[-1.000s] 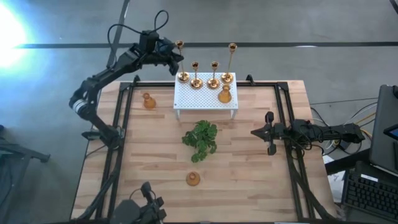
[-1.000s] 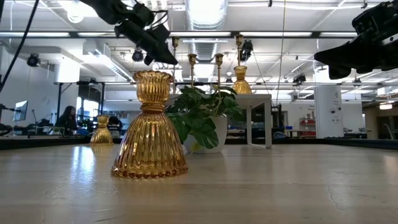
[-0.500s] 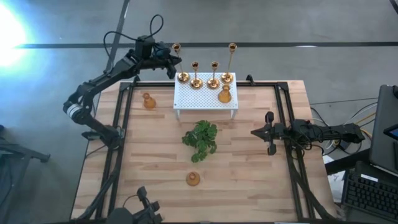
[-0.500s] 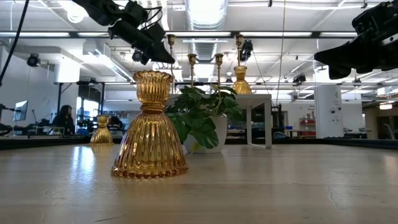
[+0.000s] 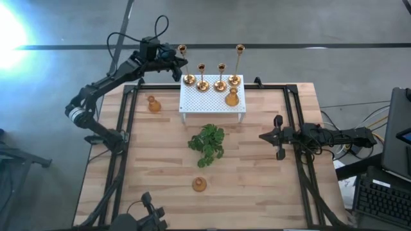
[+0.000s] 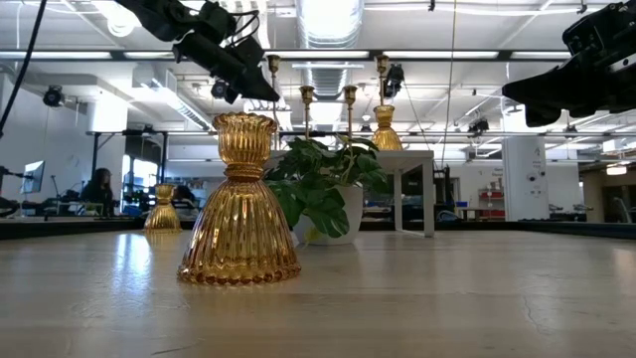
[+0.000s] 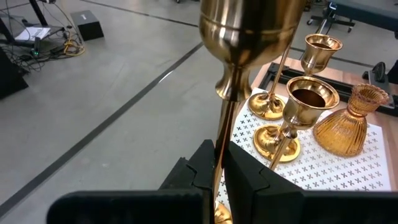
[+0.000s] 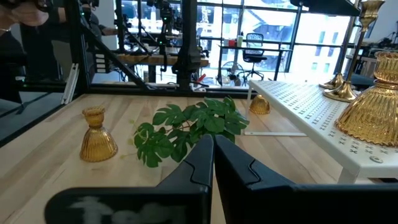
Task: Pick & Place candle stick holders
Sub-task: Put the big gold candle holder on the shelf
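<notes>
**Brass stem held at the stand's far-left corner**

Above the far-left corner of the white perforated stand point(image 5: 213, 101), the left tool point(image 5: 178, 62) has its dark fingers point(image 7: 198, 169) pressed tight on the thin polished stem of a tall candle stick holder point(image 7: 239, 56). Its smooth brass cup mirrors the room, and its round base point(image 5: 189, 79) is at the stand's edge; whether the base touches the stand cannot be told.

Along the stand's far edge stand two shorter stems point(image 5: 202, 77) point(image 5: 221, 76) with goblet cups, then the second tall holder point(image 5: 238, 64). A squat bulbous holder point(image 5: 232, 97) of ribbed amber-gold, flared like a skirt, sits on the stand near its right end.

Two more squat ribbed holders rest on the pale wood-plank table point(image 5: 270, 186): one point(image 5: 153, 103) left of the stand, one point(image 5: 200, 184) near the front, in front of the leafy green plant point(image 5: 207, 144).

Over the table's right side, the right tool point(image 5: 277, 136) hangs with its fingers point(image 8: 198, 163) drawn together on nothing.
</notes>
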`<state>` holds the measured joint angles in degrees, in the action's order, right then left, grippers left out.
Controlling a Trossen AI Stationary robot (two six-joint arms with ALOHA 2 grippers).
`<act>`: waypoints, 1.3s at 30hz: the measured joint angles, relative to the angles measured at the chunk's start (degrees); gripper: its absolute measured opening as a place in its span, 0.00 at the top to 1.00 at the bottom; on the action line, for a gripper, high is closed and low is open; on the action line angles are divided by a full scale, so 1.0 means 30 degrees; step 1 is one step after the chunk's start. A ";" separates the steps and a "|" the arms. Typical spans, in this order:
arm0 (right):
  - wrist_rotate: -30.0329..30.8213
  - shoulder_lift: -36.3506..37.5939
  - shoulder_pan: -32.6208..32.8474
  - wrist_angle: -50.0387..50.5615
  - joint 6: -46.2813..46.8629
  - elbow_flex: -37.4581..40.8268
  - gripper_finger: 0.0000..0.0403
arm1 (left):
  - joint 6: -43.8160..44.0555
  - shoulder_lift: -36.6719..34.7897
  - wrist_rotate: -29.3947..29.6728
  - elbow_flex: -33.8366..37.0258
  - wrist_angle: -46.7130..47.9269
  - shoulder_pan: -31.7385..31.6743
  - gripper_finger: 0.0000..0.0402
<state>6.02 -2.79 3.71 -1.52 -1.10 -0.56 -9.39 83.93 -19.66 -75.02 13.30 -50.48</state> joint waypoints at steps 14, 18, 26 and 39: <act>0.0000 0.0000 0.0006 -0.0007 0.0006 0.0000 0.98 | 0.0134 0.0618 -0.0680 -0.0608 -0.0259 -0.0065 0.95; 0.0000 0.0000 0.0003 -0.0007 0.0004 0.0004 0.98 | 0.0138 0.1073 -0.0772 -0.1144 0.0060 -0.0051 0.95; 0.0005 0.0004 -0.0001 -0.0003 0.0007 0.0000 0.98 | 0.0219 0.1154 -0.0772 -0.1268 0.0146 -0.0101 0.95; 0.0005 0.0002 -0.0001 -0.0007 0.0007 0.0000 0.98 | 0.0222 0.1380 -0.0599 -0.1188 0.1358 -0.0123 0.81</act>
<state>6.04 -2.78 3.70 -1.54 -1.08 -0.56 -8.72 88.07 -21.46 -78.59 17.37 -50.85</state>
